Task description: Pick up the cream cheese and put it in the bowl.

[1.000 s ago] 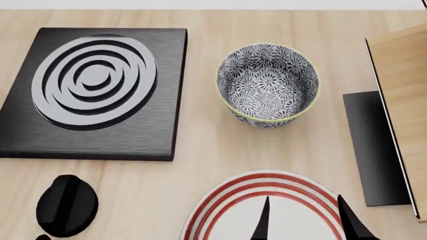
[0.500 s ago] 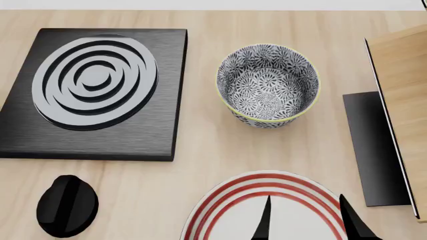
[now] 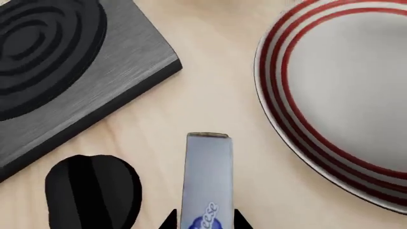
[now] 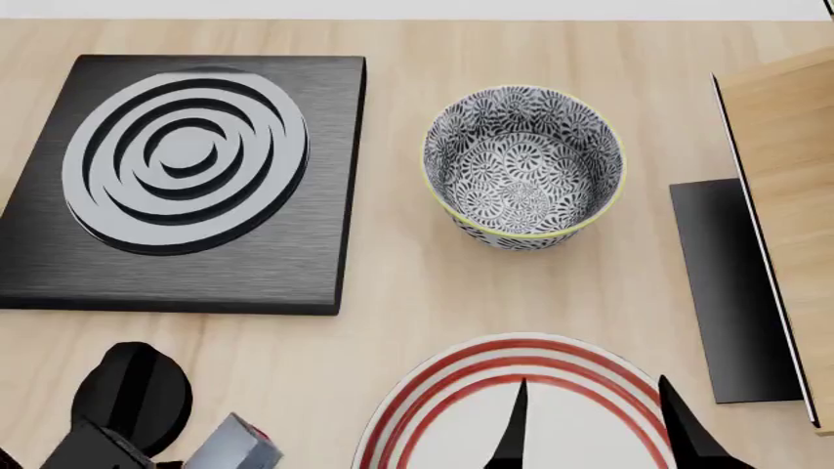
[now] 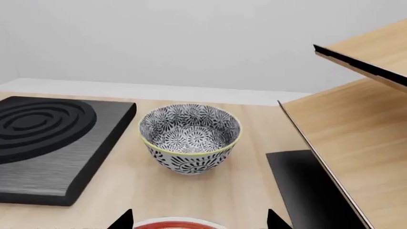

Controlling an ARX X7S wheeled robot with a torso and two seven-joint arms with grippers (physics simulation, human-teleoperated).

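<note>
The cream cheese, a flat silver-grey box with a blue label, stands out between the jaws of my left gripper, which is shut on it. In the head view the cream cheese shows at the bottom left edge, between a black knob and the plate. The bowl, patterned black and white with a yellowish rim, stands upright and holds nothing at the table's middle. It also shows ahead in the right wrist view as the bowl. My right gripper is open over the plate, holding nothing.
A white plate with red rings lies at the front edge, just right of the box. A black knob sits beside the box. A black burner slab fills the back left. A wooden cabinet and black mat line the right.
The left gripper and the cream cheese box have come into the head view at the bottom left, where neither showed before. The right gripper and bowl are unmoved.
</note>
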